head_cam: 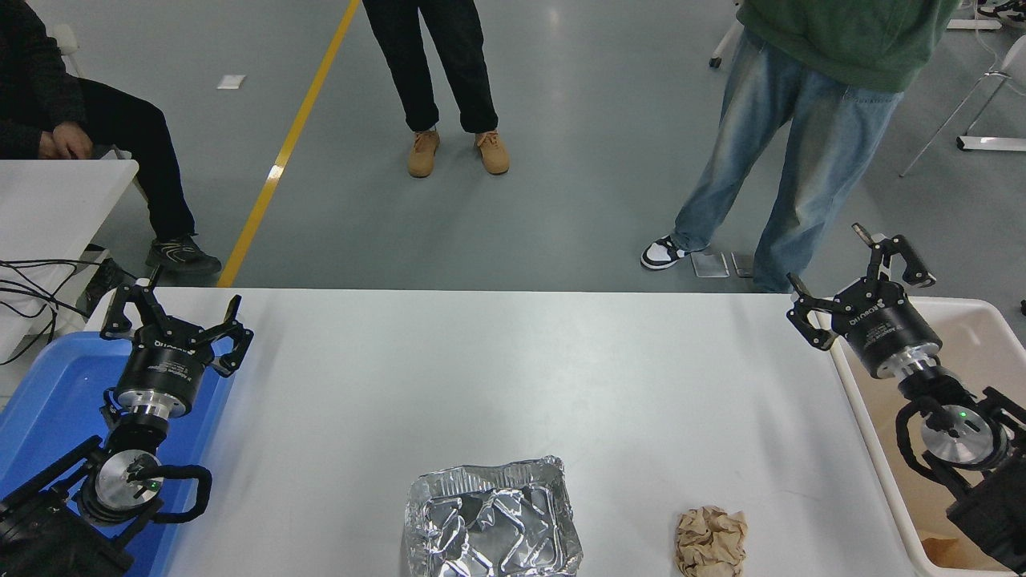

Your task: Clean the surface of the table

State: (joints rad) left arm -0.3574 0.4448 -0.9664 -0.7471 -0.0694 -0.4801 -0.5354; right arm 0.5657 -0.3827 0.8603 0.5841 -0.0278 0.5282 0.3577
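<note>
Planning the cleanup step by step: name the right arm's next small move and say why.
Probably bring the right tool down toward the crumpled brown paper ball. That tool is open, empty and up near the table surface's far right corner, by the white bin. The paper ball lies on the near right of the table, closer to this arm than the crumpled foil tray.

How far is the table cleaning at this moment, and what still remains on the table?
Something brown already lies in the beige bin at the right, so some waste looks cleared. In hand: nothing. The right gripper hangs empty with jaws open at the bin's far corner, and the left gripper is parked open over the blue tray. Left on the table surface: the crumpled foil tray and the brown paper ball.
</note>
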